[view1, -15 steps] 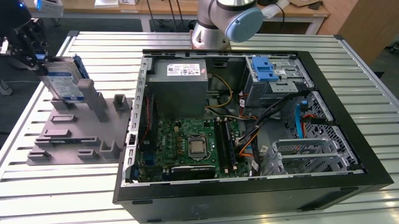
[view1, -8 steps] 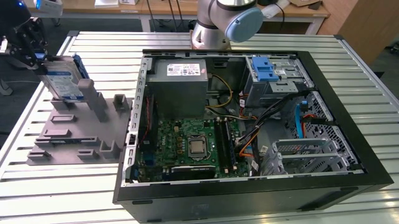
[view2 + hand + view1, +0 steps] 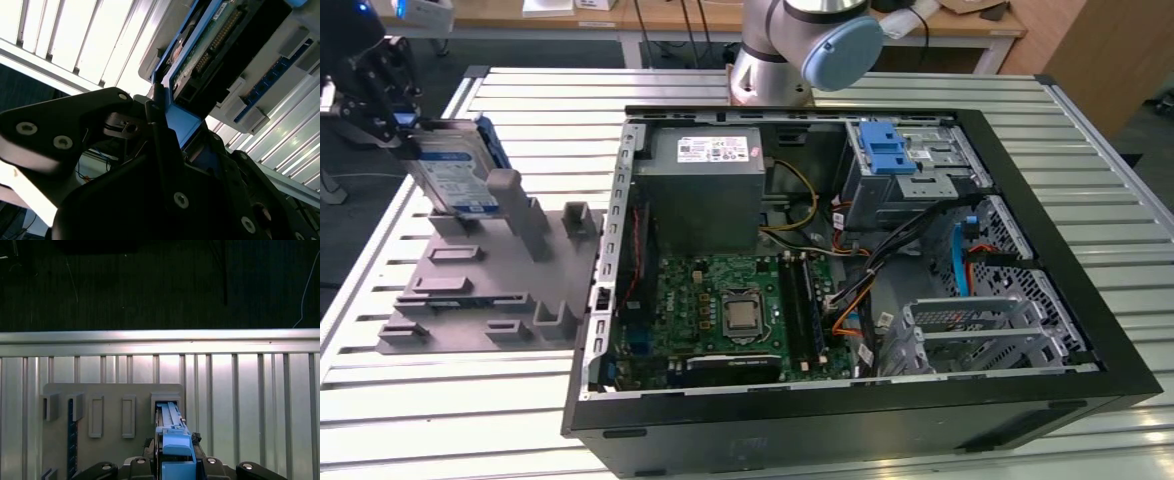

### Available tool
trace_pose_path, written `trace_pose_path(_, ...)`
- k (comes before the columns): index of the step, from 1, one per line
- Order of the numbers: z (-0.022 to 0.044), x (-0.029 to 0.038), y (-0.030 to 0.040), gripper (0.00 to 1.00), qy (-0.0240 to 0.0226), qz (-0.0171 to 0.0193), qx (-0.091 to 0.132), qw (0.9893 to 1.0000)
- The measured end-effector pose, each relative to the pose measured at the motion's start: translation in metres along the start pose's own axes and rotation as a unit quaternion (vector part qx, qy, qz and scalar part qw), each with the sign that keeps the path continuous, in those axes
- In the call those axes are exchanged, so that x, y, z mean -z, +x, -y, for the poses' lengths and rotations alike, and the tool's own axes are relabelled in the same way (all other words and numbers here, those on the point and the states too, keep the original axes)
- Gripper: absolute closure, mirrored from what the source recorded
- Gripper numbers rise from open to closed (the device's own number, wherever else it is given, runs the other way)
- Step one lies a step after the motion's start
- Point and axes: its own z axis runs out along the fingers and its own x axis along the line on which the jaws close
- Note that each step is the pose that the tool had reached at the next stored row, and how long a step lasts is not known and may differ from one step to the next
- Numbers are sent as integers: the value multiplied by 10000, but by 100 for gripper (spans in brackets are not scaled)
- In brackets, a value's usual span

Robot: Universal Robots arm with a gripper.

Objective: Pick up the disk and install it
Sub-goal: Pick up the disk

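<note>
The disk (image 3: 455,166) stands on edge, tilted a little, with its labelled face toward the exterior camera and its blue bracket round the rim. The gripper (image 3: 403,128) pinches its upper end, so the disk hangs straight below the gripper. In the first wrist view the disk (image 3: 169,421) shows edge-on, running away from the gripper (image 3: 176,466), which is clamped on either side of the blue bracket. In the second wrist view the disk (image 3: 216,46) shows its circuit-board side just beyond the gripper (image 3: 172,131).

Directly beneath the gripper lies a grey rack (image 3: 478,283) with upright slots. The disk's lower end is at one slot of the rack (image 3: 111,416); whether it sits in it or hangs just clear cannot be told. The rack rests on a slatted metal table (image 3: 447,390).

Well apart from the gripper, toward the exterior view's right, an open case (image 3: 1067,260) lies on the same table. A blue-latched cage (image 3: 905,162) sits in its far corner.
</note>
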Motion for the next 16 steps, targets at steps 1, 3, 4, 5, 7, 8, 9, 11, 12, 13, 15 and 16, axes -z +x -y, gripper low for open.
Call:
trace_pose_path(1,0,3,0,63,-1,0,0,10000)
trace_pose_path(3,0,12,0,63,-1,0,0,10000)
trace_pose_path(4,0,16,0,63,0,0,0,10000)
trace_pose_path(5,-1,21,0,63,0,0,0,10000)
trace_pose_path(7,-1,32,-1,63,0,0,0,10000)
trace_pose_path(8,-1,37,-1,63,0,0,0,10000)
trace_pose_path(9,-1,43,-1,63,0,0,0,10000)
trace_pose_path(11,-1,51,-1,63,0,0,0,10000)
trace_pose_path(12,-1,54,-1,63,1,0,0,10000)
trace_pose_path(13,-1,56,-1,63,1,0,0,10000)
trace_pose_path(15,-1,63,-1,63,0,0,0,10000)
trace_pose_path(16,-1,67,-1,63,0,0,0,10000)
